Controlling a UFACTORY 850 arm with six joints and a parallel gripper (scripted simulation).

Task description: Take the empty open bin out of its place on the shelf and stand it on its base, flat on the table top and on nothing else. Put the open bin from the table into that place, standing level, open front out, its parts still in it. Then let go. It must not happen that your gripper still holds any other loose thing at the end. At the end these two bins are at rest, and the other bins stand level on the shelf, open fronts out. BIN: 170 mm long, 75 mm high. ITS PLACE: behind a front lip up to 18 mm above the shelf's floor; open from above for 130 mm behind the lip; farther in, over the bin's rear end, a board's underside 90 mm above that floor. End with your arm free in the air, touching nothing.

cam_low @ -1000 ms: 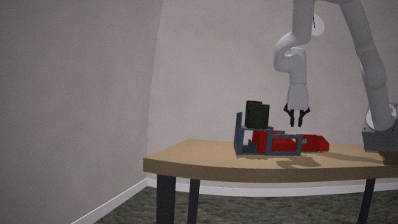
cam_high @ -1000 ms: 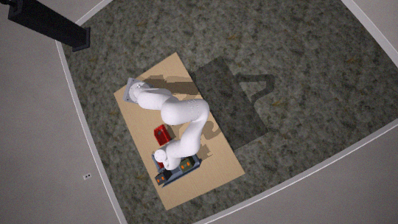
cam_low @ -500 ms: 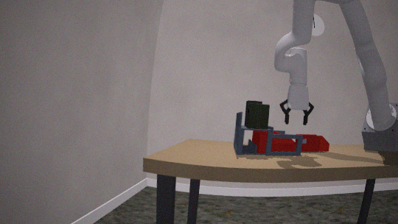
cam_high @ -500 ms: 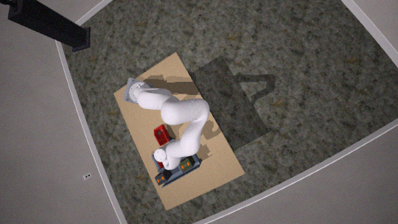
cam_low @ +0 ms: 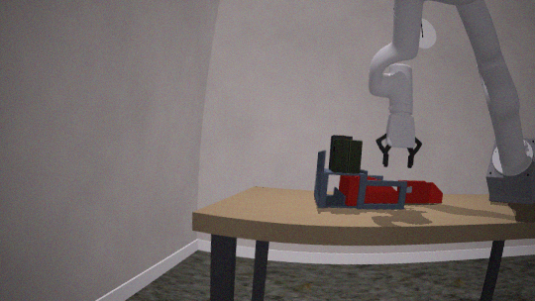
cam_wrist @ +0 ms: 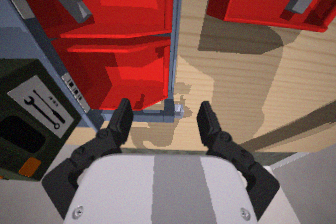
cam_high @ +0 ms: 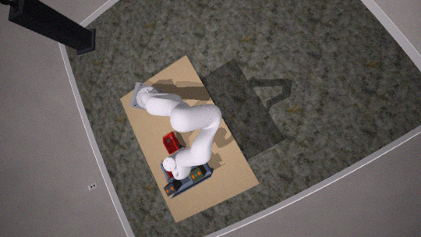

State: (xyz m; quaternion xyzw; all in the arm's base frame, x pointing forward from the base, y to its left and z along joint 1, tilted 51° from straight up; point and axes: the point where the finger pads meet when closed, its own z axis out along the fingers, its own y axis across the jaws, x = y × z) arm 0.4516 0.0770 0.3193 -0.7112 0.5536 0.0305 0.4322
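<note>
Two red bins matter: one sits in the shelf (cam_wrist: 172, 60) at the wrist view's upper left, the shelf bin (cam_wrist: 122, 65), and the table bin (cam_wrist: 270, 12) lies at upper right on the table (cam_wrist: 270, 100). The gripper (cam_wrist: 165, 117) hangs spread wide, holding nothing, above the shelf's front corner post. The shelf bin lies up-left of the fingers, long axis running across the frame; bare wood opens rightward.

You see a tan table (cam_low: 277, 224) on dark legs (cam_low: 222, 268), standing on mottled carpet (cam_high: 312, 51). Two dark pillars near the grey walls (cam_low: 99, 115). A white baseboard (cam_low: 149, 273) rims the floor.
</note>
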